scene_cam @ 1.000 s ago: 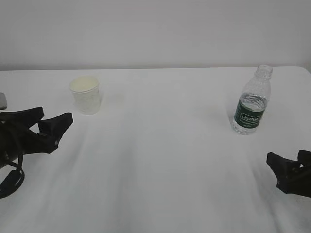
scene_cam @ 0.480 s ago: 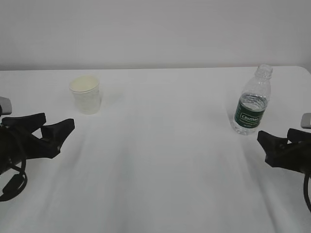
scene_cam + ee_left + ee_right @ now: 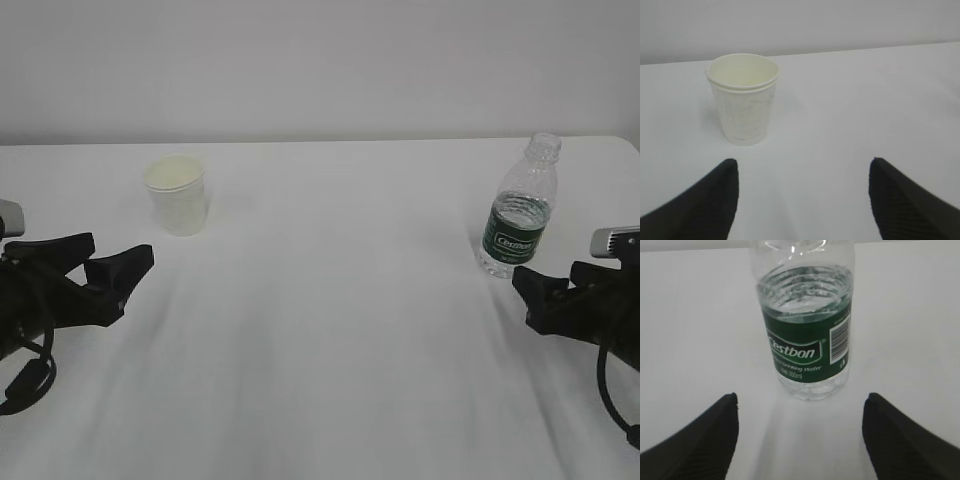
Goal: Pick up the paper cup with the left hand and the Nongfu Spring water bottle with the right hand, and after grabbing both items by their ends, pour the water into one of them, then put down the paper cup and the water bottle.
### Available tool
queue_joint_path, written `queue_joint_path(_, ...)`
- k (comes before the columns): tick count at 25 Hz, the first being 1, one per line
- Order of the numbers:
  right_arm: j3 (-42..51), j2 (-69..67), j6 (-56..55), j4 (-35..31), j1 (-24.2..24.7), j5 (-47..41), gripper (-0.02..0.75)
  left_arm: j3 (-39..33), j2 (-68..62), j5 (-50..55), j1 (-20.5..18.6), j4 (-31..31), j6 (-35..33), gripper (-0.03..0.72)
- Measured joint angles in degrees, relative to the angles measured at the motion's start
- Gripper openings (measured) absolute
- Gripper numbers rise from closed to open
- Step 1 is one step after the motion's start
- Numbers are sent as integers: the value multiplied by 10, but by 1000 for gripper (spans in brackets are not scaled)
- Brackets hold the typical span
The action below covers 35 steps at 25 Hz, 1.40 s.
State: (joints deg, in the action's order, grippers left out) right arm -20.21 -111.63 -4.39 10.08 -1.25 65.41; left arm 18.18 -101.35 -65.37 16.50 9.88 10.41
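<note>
- White cloth covers the table [image 3: 330,330], and a plain pale wall rises behind its far edge.
- The paper cup [image 3: 177,195] stands upright at the far left of the table, its mouth open and the inside cream-yellow; nothing touches it.
- The left hand [image 3: 112,265] hovers low at the near left, its jaws spread wide and empty, pointing toward the cup but well apart from it.
- In the left wrist view the cup [image 3: 742,98] stands beyond the two black fingertips [image 3: 715,200], a little left of centre.
- The Cestbon water bottle [image 3: 519,210] stands upright at the far right, uncapped, with a dark green label band.
- Water [image 3: 802,287] fills it to about the label's top edge.
- The right hand [image 3: 535,295] sits just near of the bottle's base, jaws wide open, holding nothing.
- From the right wrist the bottle [image 3: 805,325] stands centred beyond the open fingers [image 3: 900,435], not touching them.
</note>
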Motion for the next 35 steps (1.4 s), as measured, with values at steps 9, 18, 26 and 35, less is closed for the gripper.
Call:
queue_joint_path(9, -56, -51, -1, 2, 0, 0, 588, 0, -1, 0, 0, 0, 0, 587)
queue_joint_path(18, -99, -79, -22, 15, 0, 0, 588, 0, -1, 0, 0, -1, 0, 587)
queue_joint_path(26, -126, -85, -25, 17, 0, 0, 588, 0, -1, 0, 0, -5, 0, 587)
queue_joint_path(35, -163, -111, -26, 18, 0, 0, 588, 0, -1, 0, 0, -5, 0, 587)
